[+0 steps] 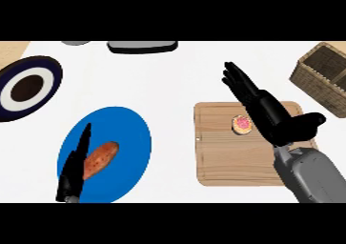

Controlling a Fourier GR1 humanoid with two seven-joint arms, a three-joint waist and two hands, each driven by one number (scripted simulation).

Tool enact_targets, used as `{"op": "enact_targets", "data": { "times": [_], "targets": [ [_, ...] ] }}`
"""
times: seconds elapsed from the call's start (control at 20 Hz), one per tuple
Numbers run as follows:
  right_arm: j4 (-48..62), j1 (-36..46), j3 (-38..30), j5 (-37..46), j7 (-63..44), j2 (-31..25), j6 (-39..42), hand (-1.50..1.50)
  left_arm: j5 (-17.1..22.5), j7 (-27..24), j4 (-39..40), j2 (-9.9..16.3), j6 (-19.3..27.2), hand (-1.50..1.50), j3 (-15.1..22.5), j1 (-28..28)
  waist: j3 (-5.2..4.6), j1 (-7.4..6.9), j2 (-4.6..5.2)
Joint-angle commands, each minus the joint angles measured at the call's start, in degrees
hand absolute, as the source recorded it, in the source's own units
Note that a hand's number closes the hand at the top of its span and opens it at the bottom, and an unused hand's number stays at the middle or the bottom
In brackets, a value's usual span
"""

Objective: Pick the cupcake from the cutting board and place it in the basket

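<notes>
Sitting on the wooden cutting board (231,162) is a little cupcake (241,124) with pink on top. It is near the top of the board, a bit left of the middle. The board lies flat on the white counter (168,81).

The right hand (270,112) hangs above the board. Its fingers are straight and point up and to the left. Its thumb sticks out to the right. The hand holds nothing. The cupcake shows just at the left edge of the hand, and I cannot tell if they touch.

The woven basket (323,78) is at the far right, up above the board's right corner. It has walls inside that split it into parts. It is apart from the board.

The left hand (73,167) shows at the lower left, over a blue plate (126,138). Its fingers are straight and point up, and it holds nothing. An orange-brown sweet potato (101,159) lies on the blue plate, just beside this hand.

A dark round plate with a white ring (24,88) sits at the upper left. A dark flat thing (142,46) shows at the top edge.
</notes>
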State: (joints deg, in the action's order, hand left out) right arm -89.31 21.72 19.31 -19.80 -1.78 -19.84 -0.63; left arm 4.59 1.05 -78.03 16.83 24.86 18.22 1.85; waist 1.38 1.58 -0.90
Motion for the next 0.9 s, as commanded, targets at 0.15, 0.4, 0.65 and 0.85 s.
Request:
{"op": "enact_targets", "data": {
  "times": [0.15,0.4,0.65,0.85],
  "targets": [
    [8.49,-2.45,-12.06,3.97,3.10,-10.34,-2.88,1.50,2.58,1.56,-6.35,4.68,-2.21,0.00,-6.57,-7.36,-1.28,-0.96,1.00],
    [13.90,-1.46,-13.56,8.43,23.46,-2.91,-6.19,1.50,6.79,5.74,-6.12,6.01,-5.77,0.00,-10.00,-13.45,-1.24,-2.13,1.37],
    [15.16,-0.13,-10.85,23.24,9.05,-0.07,-31.31,-1.50,7.07,5.48,-5.90,6.70,-7.10,0.00,-10.02,-12.04,-1.58,-1.62,0.78],
    [14.15,3.08,-9.66,32.15,-6.19,-6.82,-35.83,-1.50,7.74,5.53,-6.08,7.75,-7.67,0.00,-11.82,-12.22,-1.67,-1.16,0.41]
  ]
}}
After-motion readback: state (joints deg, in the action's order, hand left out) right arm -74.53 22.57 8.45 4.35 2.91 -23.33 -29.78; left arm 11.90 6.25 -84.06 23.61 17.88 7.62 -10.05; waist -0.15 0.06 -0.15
